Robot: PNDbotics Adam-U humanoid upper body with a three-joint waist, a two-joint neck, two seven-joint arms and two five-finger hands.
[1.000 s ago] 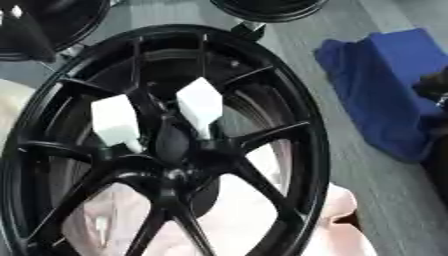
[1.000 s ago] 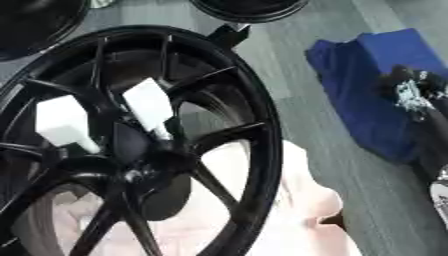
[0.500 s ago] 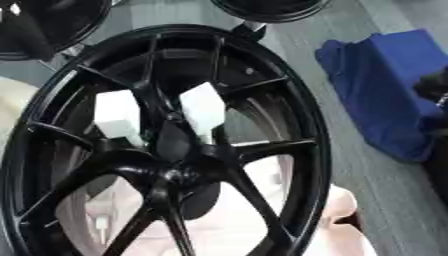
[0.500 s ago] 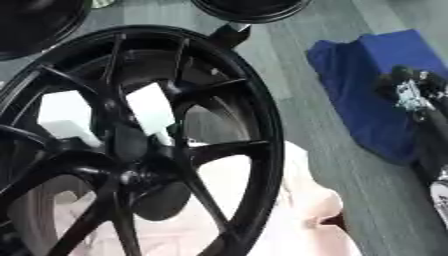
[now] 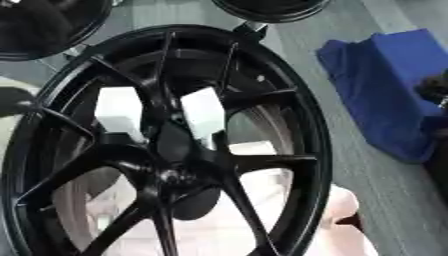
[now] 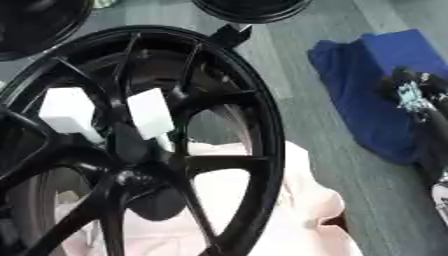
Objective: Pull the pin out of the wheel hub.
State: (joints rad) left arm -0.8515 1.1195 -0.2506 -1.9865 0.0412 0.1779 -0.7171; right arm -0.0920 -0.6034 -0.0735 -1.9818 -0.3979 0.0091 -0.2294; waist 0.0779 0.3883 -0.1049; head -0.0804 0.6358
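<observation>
Black wheel lay flat, filling view, pale cloth beneath. Hub sat low-centre; pin not made out. Right hand hung far right over blue cloth (finger state: cannot tell). Left hand just showed at left edge. Best: reach square to hub, draw pin straight along its axis.

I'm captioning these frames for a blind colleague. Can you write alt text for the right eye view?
A large black spoked wheel fills the left and centre, with two white blocks showing between its spokes near the hub. Pale pink cloth lies beneath it, a blue cloth lies on the grey floor at right, and part of the robot's right arm shows at the right edge.
</observation>
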